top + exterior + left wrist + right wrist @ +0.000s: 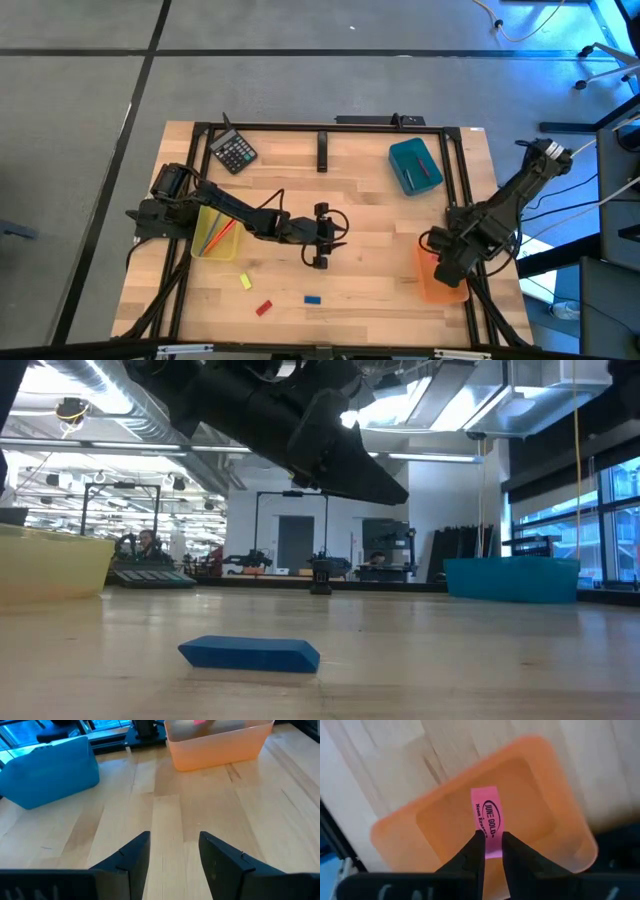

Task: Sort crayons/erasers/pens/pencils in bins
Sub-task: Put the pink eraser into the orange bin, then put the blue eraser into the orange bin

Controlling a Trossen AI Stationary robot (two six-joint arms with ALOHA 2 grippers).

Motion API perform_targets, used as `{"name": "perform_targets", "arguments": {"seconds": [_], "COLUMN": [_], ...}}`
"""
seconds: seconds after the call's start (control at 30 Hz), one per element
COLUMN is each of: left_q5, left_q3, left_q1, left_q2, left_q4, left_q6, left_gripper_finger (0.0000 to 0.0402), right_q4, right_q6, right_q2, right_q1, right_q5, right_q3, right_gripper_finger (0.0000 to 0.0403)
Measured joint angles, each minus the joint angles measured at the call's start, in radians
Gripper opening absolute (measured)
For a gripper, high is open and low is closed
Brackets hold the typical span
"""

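Observation:
My right gripper [491, 840] is shut on a pink eraser [487, 812] and hangs over the translucent orange bin [395, 835] at the table's right near side [428, 288]. My left gripper [322, 237] hovers open above the table's middle, with only bare wood between its fingers [175, 855]. A yellow eraser [245, 281], a red eraser [264, 307] and a blue eraser [313, 298] lie flat on the wood near the front edge. The yellow bin [215, 238] holds thin sticks. The teal bin [415, 165] at the far right holds a red stick. My right gripper pinches the pink eraser by one end [492, 846] between its two fingertips. The fingers point down from above and lie along the eraser's length. The printed end sticks out past the fingertips, and the eraser is clear of the orange bin's floor.
A black calculator [235, 152] lies at the far left of the table. A black frame [320, 128] runs around the table's edges. Bare wood lies between the bins, in the middle and toward the near right. The low view shows the blue eraser [250, 653] close to the front.

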Motion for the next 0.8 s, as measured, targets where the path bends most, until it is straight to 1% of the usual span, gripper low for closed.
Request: {"name": "perform_targets", "arguments": {"seconds": [0.13, 0.23, 0.3, 0.4, 0.5, 0.6, 0.7, 0.8], "left_q5": [0.0, 0.0, 0.0, 0.0, 0.0, 0.0, 0.0, 0.0], "left_q3": [0.0, 0.0, 0.0, 0.0, 0.0, 0.0, 0.0, 0.0], "left_q1": [0.003, 0.01, 0.014, 0.017, 0.017, 0.017, 0.017, 0.017], "left_q2": [0.0, 0.0, 0.0, 0.0, 0.0, 0.0, 0.0, 0.0], "left_q4": [0.0, 0.0, 0.0, 0.001, 0.002, 0.003, 0.004, 0.007], "left_q6": [0.0, 0.0, 0.0, 0.0, -0.001, 0.0, -0.001, -0.003], "left_gripper_finger": [0.0161, 0.0161, 0.0161, 0.0161, 0.0161, 0.0161, 0.0161, 0.0161], "right_q4": [0.035, 0.037, 0.037, 0.036, 0.033, 0.029, 0.016, 0.017], "right_q6": [0.067, 0.076, 0.067, 0.043, -0.005, -0.052, -0.09, -0.145], "right_q2": [0.032, 0.063, 0.079, 0.086, 0.086, 0.086, 0.086, 0.086], "right_q1": [0.034, 0.045, 0.046, 0.046, 0.046, 0.045, 0.042, 0.042], "right_q5": [-0.031, -0.035, -0.035, -0.026, 0.018, 0.063, 0.112, 0.182], "right_q3": [-0.029, -0.031, -0.031, -0.031, -0.031, -0.029, -0.014, 0.009], "right_gripper_finger": [0.006, 0.0067, 0.008, 0.0111, 0.0141, 0.0163, 0.0173, 0.0173]}}
